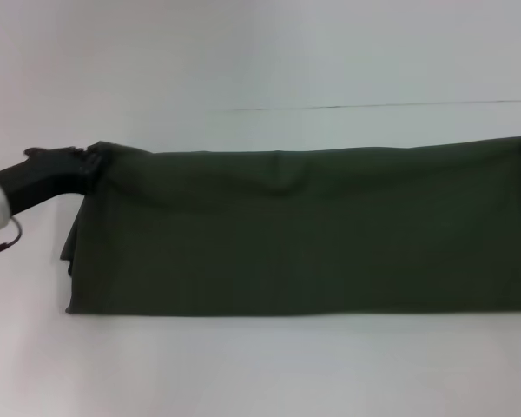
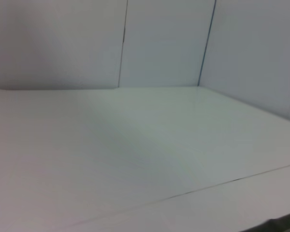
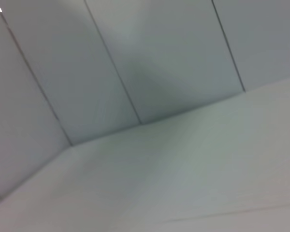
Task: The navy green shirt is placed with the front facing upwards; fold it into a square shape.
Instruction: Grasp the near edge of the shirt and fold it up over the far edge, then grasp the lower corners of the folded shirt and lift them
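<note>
Across the middle of the white bench [image 1: 243, 52] the navy green shirt [image 1: 304, 234] is stretched into a long, wide band, plain green side showing, with no lettering visible. Its upper edge is lifted and pulled taut from one end to the other, sagging slightly near the middle, while the lower edge lies straight on the bench. At the shirt's upper left corner the left gripper [image 1: 85, 167] is closed on the cloth, its dark body and pale arm reaching in from the left side of the head view. The shirt's upper right corner runs to the edge of that view, where only a dark sliver shows of the right gripper that holds it. Both wrist views show only bare bench and pale panelled walls behind it.
</note>
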Robot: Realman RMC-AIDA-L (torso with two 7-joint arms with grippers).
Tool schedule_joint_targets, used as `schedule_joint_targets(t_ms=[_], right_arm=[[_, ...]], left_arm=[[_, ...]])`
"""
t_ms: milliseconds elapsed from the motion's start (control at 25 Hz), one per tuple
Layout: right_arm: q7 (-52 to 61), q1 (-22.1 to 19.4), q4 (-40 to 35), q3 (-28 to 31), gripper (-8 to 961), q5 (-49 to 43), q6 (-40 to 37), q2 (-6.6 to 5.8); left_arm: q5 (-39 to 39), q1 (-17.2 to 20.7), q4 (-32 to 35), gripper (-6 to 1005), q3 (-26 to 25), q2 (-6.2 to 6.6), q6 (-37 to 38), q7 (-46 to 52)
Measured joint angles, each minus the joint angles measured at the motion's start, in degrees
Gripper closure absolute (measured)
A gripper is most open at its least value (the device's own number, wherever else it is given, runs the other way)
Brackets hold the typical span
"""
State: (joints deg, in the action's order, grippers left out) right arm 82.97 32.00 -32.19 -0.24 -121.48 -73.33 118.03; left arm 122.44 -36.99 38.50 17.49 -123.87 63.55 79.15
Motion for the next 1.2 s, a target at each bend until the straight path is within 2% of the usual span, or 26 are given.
schedule_joint_targets(t_ms=[80,200,440,600,840,1080,1200], right_arm=[[0.11,0.76,0.50,-0.97,929,0.00,1.95,0.01],[-0.05,3.80,2.81,-4.47,929,0.04,9.90,0.02],[-0.37,6.25,3.95,-7.25,918,0.08,17.20,0.43],[-0.41,7.20,4.36,-7.74,911,0.54,19.98,0.76],[-0.85,7.45,5.31,-7.94,901,1.20,21.82,0.98],[-0.07,6.90,5.50,-7.99,746,1.64,25.15,1.32],[0.96,6.15,5.05,-8.01,645,1.70,24.02,1.25]], left_arm=[[-0.01,-2.28,-1.84,943,1.20,-0.06,-5.08,0.01],[-0.01,-5.09,-4.26,943,1.96,-0.06,-11.00,-0.02],[-0.02,-8.92,-7.63,942,2.43,0.16,-20.26,-0.46],[-0.02,-9.48,-8.91,942,5.86,0.16,-24.30,-0.56],[-0.27,-9.06,-10.36,942,7.96,-0.16,-25.43,-3.40],[-5.18,-8.49,-10.63,941,7.70,-0.33,-25.37,-3.34],[-8.21,-7.64,-9.69,825,7.57,-0.25,-25.39,-3.06]])
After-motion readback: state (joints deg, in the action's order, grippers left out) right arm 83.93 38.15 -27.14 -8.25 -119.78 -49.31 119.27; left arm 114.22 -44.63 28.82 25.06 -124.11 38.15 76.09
